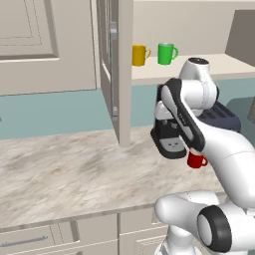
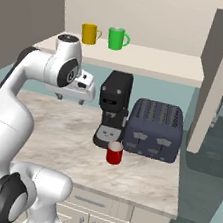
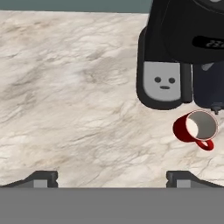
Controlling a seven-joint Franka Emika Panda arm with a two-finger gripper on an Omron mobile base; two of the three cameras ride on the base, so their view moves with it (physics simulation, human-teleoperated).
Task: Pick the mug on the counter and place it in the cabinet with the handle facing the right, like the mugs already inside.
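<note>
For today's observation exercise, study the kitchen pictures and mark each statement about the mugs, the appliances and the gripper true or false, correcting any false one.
1. The red mug stands upright on the counter. True.
2. The gripper is shut on the red mug. False: it is open and holds nothing; the mug sits apart from it.
3. A yellow mug and a green mug stand side by side on the cabinet shelf. True.
4. The red mug is inside the toaster. False: it stands on the counter in front of the black coffee machine and the toaster.
5. The cabinet door is closed. False: it stands open.
</note>
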